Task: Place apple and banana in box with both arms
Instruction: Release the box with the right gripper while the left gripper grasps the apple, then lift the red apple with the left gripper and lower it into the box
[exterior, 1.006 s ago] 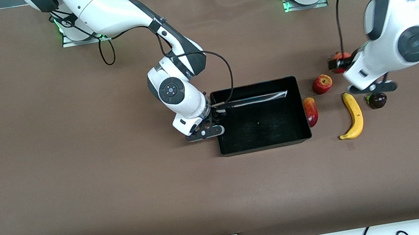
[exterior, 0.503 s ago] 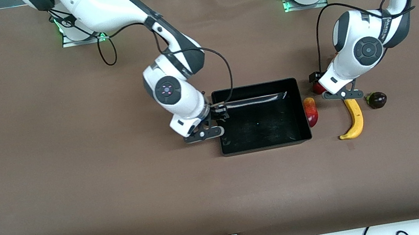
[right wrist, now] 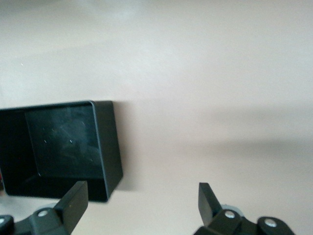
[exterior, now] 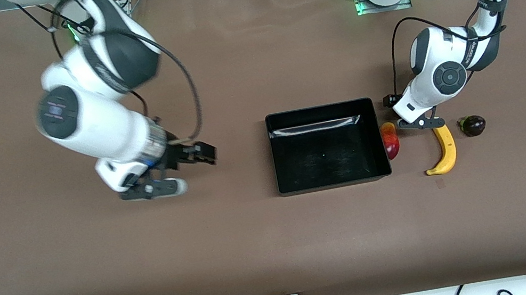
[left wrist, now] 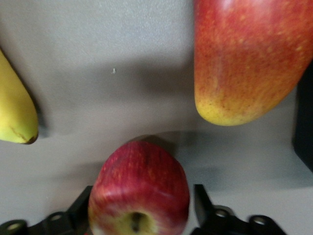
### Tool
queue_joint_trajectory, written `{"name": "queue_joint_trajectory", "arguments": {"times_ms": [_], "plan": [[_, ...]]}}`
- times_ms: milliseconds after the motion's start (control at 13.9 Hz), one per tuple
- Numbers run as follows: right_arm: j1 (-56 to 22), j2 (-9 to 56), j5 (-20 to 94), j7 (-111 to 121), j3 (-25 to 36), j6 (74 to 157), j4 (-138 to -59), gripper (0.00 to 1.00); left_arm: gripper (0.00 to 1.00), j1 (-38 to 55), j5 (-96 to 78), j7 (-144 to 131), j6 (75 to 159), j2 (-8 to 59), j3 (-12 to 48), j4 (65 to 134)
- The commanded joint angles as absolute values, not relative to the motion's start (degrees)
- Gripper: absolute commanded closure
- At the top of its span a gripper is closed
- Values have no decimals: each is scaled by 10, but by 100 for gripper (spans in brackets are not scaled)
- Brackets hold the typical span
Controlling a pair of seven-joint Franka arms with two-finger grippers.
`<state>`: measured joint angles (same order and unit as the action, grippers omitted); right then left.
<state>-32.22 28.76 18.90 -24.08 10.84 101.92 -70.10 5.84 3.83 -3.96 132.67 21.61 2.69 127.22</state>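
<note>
The apple (left wrist: pixel 139 186) lies on the table between the spread fingers of my left gripper (left wrist: pixel 142 215), with a small gap on one side. In the front view my left gripper (exterior: pixel 404 113) is low beside the box (exterior: pixel 320 110) and hides the apple. The banana (exterior: pixel 446 147) lies on the table nearer the front camera than this gripper, and its tip shows in the left wrist view (left wrist: pixel 14 112). My right gripper (exterior: pixel 202 154) is open and empty, above bare table toward the right arm's end, away from the box (right wrist: pixel 105 147).
An elongated red-and-yellow fruit (exterior: pixel 390 140) lies against the box's outer wall and also shows in the left wrist view (left wrist: pixel 244 58). A dark purple fruit (exterior: pixel 473 125) lies beside the banana, toward the left arm's end.
My right arm has pulled away from the box's wall toward its own end of the table. My left gripper has come down around the apple.
</note>
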Motion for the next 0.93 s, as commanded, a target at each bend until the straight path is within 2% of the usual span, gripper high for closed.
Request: {"name": "queue_joint_trajectory", "arguments": {"times_ms": [0,72,216,287,431,647,862], "plan": [[-332,187,161,-145,158,944,-764,0,79,54,53,-46,1308,217,31,1257],[-333,152,149,-112,180,922,-790,0,80,54,53,-46,1286,214,31,1239],[-328,68,120,-57,203,904,-870,0,80,56,49,-46,1170,201,33,1161],[-303,30,91,-32,196,905,-906,0,80,62,42,-47,1097,201,33,1111],[-217,-14,57,-23,121,904,-942,0,80,76,29,-70,1006,207,49,1017],[-92,-46,36,-11,15,910,-974,0,77,119,-26,-185,995,216,63,955],[-74,-41,36,1,9,914,-966,0,76,185,-37,-292,1046,289,63,925]]}}
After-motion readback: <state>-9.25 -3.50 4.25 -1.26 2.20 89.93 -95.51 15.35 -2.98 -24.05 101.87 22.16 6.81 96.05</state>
